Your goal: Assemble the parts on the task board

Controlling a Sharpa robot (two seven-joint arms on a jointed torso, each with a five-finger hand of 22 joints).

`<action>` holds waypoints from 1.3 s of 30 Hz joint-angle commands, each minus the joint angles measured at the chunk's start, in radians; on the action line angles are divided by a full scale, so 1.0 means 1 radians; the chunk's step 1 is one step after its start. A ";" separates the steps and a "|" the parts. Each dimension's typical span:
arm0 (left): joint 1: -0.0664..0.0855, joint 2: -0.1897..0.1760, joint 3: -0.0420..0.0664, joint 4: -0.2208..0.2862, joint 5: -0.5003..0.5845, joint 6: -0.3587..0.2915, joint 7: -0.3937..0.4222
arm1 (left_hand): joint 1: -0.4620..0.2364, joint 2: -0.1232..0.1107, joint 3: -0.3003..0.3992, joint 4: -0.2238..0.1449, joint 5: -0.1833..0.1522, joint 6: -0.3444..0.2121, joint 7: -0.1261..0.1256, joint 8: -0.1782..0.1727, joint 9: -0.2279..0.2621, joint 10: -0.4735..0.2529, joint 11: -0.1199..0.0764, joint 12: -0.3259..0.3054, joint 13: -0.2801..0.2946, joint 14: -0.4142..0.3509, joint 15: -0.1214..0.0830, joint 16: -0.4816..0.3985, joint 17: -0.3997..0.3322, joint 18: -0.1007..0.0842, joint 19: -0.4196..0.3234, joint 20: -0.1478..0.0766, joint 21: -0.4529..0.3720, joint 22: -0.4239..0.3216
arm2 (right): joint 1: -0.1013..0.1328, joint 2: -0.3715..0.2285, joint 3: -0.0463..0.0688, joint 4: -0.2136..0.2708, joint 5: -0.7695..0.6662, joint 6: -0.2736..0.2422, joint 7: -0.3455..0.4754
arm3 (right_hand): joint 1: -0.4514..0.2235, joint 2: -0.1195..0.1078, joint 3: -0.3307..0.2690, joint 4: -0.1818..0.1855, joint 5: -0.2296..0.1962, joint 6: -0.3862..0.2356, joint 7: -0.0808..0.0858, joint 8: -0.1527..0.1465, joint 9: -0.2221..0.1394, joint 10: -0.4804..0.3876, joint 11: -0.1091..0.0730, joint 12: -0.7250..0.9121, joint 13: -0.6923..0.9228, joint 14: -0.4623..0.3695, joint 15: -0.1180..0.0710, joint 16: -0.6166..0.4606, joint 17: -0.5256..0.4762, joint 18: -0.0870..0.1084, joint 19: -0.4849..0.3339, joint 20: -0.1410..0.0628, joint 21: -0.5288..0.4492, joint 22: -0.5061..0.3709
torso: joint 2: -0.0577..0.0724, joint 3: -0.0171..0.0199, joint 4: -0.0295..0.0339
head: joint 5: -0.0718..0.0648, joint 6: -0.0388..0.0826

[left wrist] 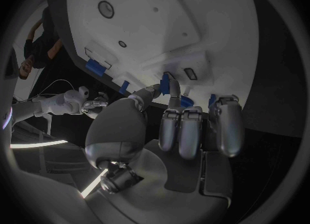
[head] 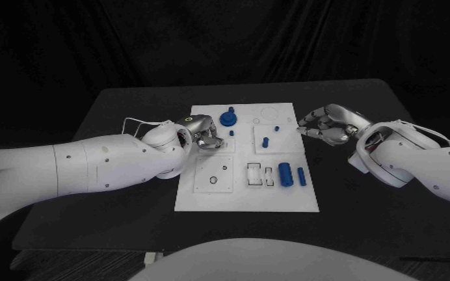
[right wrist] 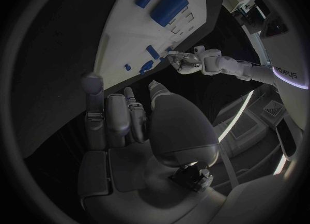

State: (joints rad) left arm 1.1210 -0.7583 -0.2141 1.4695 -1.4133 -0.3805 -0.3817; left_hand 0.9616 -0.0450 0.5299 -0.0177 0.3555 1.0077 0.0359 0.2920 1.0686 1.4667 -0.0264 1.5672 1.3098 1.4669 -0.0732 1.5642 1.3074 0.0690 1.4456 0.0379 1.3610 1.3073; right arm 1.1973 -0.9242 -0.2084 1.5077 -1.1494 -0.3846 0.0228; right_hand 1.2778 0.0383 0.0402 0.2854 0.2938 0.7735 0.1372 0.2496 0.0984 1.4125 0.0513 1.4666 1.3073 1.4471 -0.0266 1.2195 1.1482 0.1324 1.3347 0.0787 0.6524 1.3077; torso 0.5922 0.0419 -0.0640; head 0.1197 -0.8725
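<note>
Beside the white rectangular task board (head: 246,198), the black table's (head: 122,108) near-left and far-right stretches lie bare, open for passage.

A robotics lab: black table (head: 112,118), black curtains (head: 225,21) behind, white task board (head: 248,200) centred.

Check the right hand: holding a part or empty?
Empty. The right hand hovers at the task board's right edge, fingers curled with nothing blue between them; the right wrist view shows its fingers bare too.
</note>
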 commanded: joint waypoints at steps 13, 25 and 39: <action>-0.004 0.007 0.001 -0.011 0.005 0.012 0.027 | 0.003 0.007 -0.049 0.050 -0.073 0.001 -0.002 -0.012 -0.002 0.091 -0.006 -0.009 0.247 0.104 -0.005 0.007 0.263 -0.014 0.000 -0.003 -0.013 0.190 | -0.004 0.000 0.000 -0.001 -0.001 0.002 -0.004 | 0.010 0.000 0.002 -0.002 0.007 0.006 0.001 -0.003 -0.001 -0.006 0.001 -0.005 0.076 0.002 0.005 -0.002 -0.001 0.015 0.004 0.005 -0.005 0.042 | 0.001 -0.0001 0.0003 | 0.001 0.000; -0.005 0.006 0.001 -0.014 0.005 0.036 0.029 | -0.014 0.003 -0.175 0.151 -0.181 0.011 0.006 -0.036 -0.014 0.088 0.001 -0.012 0.244 0.104 0.000 0.007 0.263 -0.013 -0.001 0.002 -0.019 0.189 | -0.005 0.001 0.000 -0.002 -0.001 0.008 -0.007 | 0.030 -0.002 0.012 -0.009 0.036 0.008 0.003 -0.006 -0.005 -0.007 0.003 -0.005 0.075 0.002 0.007 -0.002 -0.002 0.015 0.006 0.006 -0.012 0.042 | 0.000 0.0003 0.0004 | 0.003 0.000; -0.005 0.003 0.001 -0.014 0.005 0.054 0.010 | -0.021 0.011 -0.249 0.216 -0.197 0.031 0.003 -0.030 -0.001 0.086 0.000 -0.015 0.242 0.104 0.001 0.007 0.263 -0.013 0.001 0.003 -0.019 0.190 | -0.007 0.001 0.000 -0.003 -0.001 0.016 -0.011 | 0.045 -0.005 0.022 -0.010 0.073 0.011 0.003 -0.008 -0.009 -0.008 0.004 -0.006 0.074 0.001 0.007 -0.003 -0.004 0.015 0.007 0.007 -0.018 0.044 | 0.000 0.0004 0.0005 | 0.005 0.000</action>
State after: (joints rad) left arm 1.1178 -0.7560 -0.2140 1.4538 -1.4123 -0.3415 -0.3729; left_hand 0.9471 -0.0363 0.2895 0.1976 0.1636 1.0315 0.0373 0.2567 1.0619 1.4667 -0.0264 1.5556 1.3098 1.4669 -0.0732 1.5642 1.3073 0.0690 1.4456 0.0379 1.3469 1.3081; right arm 1.1925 -0.9230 -0.2086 1.5045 -1.1494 -0.3760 0.0215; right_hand 1.3121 0.0330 0.0556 0.2759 0.3634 0.7772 0.1408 0.2454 0.0904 1.4087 0.0550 1.4666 1.3073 1.4471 -0.0267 1.2195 1.1445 0.1324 1.3384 0.0823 0.6406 1.3073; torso 0.5923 0.0421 -0.0635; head 0.1241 -0.8725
